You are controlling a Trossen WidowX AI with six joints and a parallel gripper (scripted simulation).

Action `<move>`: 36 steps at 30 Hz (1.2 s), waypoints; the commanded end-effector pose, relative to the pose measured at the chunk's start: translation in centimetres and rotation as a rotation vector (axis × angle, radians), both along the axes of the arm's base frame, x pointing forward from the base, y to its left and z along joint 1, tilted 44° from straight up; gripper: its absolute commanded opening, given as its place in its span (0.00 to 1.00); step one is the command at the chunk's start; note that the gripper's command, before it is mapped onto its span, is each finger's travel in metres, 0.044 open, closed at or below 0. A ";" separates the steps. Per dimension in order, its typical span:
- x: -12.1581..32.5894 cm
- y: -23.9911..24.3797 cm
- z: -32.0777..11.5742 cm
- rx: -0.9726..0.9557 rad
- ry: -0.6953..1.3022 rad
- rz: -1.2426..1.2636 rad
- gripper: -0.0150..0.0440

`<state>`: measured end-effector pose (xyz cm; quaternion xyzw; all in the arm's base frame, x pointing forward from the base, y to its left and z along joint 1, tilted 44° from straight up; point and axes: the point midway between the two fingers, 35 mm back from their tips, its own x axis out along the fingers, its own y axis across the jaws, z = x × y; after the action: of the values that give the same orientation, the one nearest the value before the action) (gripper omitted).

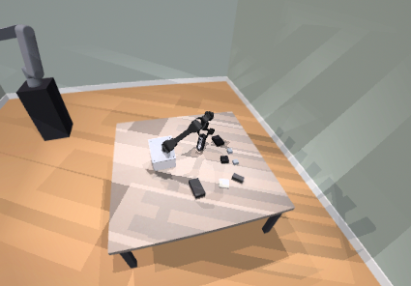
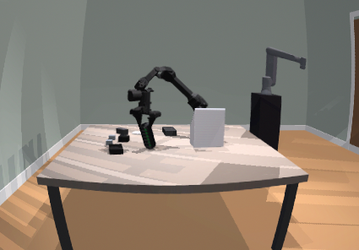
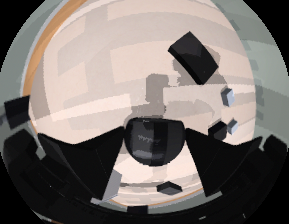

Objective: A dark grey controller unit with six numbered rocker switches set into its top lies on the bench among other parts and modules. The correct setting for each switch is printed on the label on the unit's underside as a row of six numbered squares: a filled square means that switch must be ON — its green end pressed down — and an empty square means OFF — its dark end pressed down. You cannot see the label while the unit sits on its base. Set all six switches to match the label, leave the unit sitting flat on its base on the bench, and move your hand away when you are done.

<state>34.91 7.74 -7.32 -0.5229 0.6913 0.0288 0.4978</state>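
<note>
One controller unit (image 1: 201, 142) (image 2: 148, 135) (image 3: 154, 142), long axis steeply tilted, bottom end down

Wood-look orange floor (image 1: 35, 193) (image 2: 330, 211), matt white box (image 1: 162, 157) (image 2: 209, 127), smooth tabletop (image 1: 146, 213) (image 2: 174, 171) (image 3: 95, 75).

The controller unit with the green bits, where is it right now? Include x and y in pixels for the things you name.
In the exterior view, the controller unit (image 1: 201, 142) (image 2: 148, 136) (image 3: 154, 142) is between the pincer's (image 1: 204, 135) (image 2: 147, 122) (image 3: 155, 131) fingers, left of the big white box (image 1: 162, 154) (image 2: 209, 127).

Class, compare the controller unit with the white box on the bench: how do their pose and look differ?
The controller unit is dark with green marks; the white box is plain. The unit tilts, held between the gripper's fingers; the box stands upright, ungripped. Both are block-shaped.
</note>
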 end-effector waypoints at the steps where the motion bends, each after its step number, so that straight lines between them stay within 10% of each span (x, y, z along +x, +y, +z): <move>1: 0.0 -0.3 -0.8 0.004 0.011 -0.003 0.83; 36: 1.8 0.4 -2.8 0.009 0.007 0.000 0.83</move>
<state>36.81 8.54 -9.31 -0.5205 0.6861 0.0327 0.5071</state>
